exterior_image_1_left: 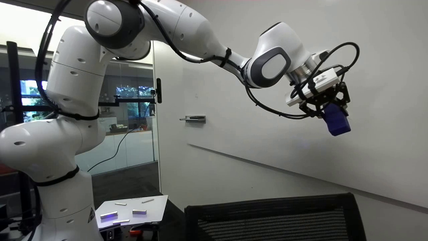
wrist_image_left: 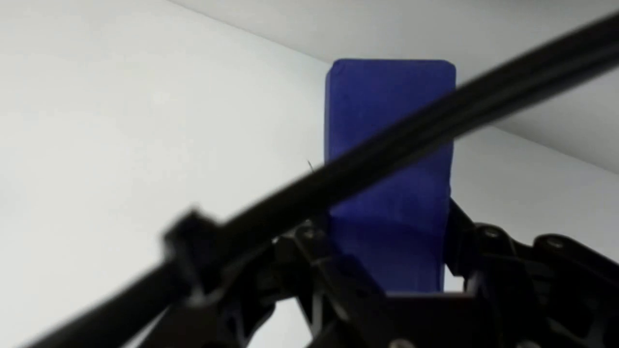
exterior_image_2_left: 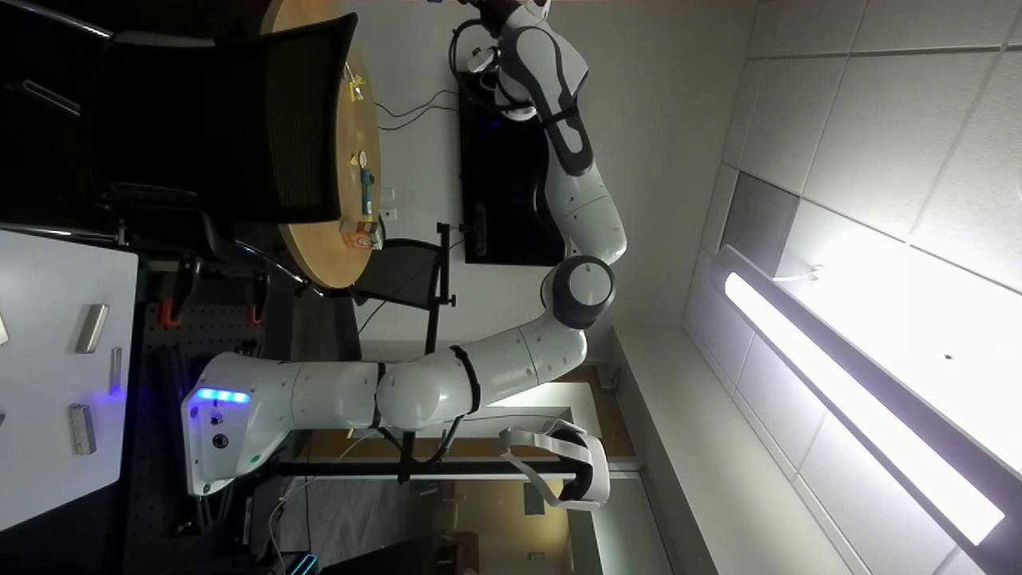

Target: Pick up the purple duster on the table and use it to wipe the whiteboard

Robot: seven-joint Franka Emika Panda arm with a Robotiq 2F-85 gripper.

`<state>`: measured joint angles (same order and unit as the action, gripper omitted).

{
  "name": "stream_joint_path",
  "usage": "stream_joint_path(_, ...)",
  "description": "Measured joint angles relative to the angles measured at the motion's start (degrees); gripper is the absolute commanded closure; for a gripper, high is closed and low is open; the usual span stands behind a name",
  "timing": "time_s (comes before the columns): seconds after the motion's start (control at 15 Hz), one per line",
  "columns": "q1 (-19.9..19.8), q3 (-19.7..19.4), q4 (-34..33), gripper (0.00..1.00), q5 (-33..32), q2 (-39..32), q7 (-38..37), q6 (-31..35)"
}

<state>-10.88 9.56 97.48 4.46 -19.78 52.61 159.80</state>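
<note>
The purple duster (exterior_image_1_left: 337,123) is a dark bluish-purple block held between the fingers of my gripper (exterior_image_1_left: 333,111). In the wrist view the duster (wrist_image_left: 387,96) stands out lengthwise beyond the fingers, with a black cable crossing in front of it. Both fingers of the gripper (wrist_image_left: 387,227) press on its sides. The whiteboard (exterior_image_1_left: 384,157) is the large glossy white panel behind the gripper; its white surface also fills the left of the wrist view (wrist_image_left: 145,121). I cannot tell whether the duster touches it. In an exterior view the gripper is mostly cut off at the top edge.
A black mesh chair (exterior_image_1_left: 271,217) stands below the gripper. A small marker tray sticks out of the whiteboard. A white tabletop (exterior_image_1_left: 157,204) with several small metal bars is beside the arm's base. A round wooden table (exterior_image_2_left: 319,255) and a black screen (exterior_image_2_left: 503,216) are farther off.
</note>
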Motion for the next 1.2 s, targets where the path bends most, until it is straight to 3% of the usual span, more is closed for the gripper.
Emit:
stream_joint_path(0.47, -4.24, 11.27, 6.12, 0.7, 16.15, 3.14, 4.75, 11.04)
stream_joint_path(0.8, -8.56, 20.81, 6.91, 0.7, 26.22, 4.68, 11.41, 12.3)
stream_joint_path(1.2, -11.64, 28.88, 7.06, 0.7, 36.19, 4.97, 15.1, 12.35)
